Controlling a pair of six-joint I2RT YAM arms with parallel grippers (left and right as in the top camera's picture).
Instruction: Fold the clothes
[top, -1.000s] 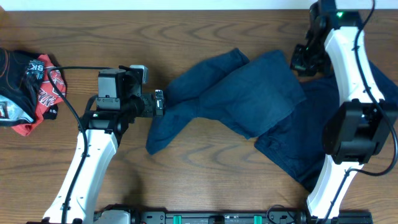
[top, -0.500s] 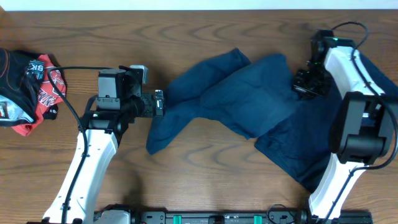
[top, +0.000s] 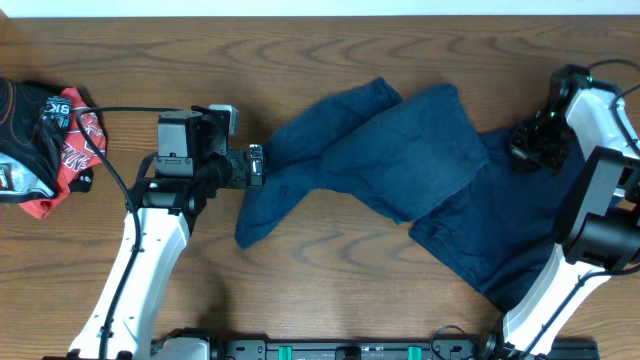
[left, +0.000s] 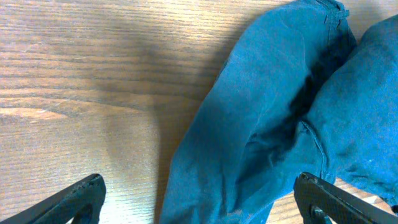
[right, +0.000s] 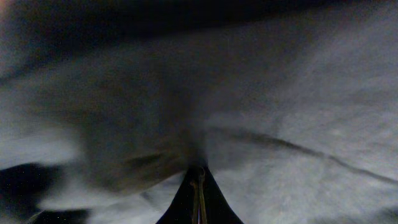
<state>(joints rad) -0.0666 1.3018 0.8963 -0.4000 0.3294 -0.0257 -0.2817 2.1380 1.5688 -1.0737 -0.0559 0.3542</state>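
The clothes (top: 400, 160) are wrinkled navy cloth spread across the middle and right of the table, with a lighter layer lying over a darker layer (top: 470, 245). My left gripper (top: 256, 165) is open at the cloth's left edge. In the left wrist view its jaws (left: 199, 208) straddle a navy fold (left: 267, 118) without closing on it. My right gripper (top: 532, 148) sits on the cloth's right part. In the right wrist view its fingers (right: 198, 177) are pressed together, with cloth (right: 292, 124) gathered into creases at their tip.
A red, black and white garment (top: 45, 140) lies bunched at the table's left edge. Bare wooden table (top: 330, 290) shows in front of the clothes and behind them. A black cable (top: 110, 170) runs by the left arm.
My right gripper has moved from the cloth's back right corner down and to the right, over the cloth. The left arm and the lighter layer have stayed put.
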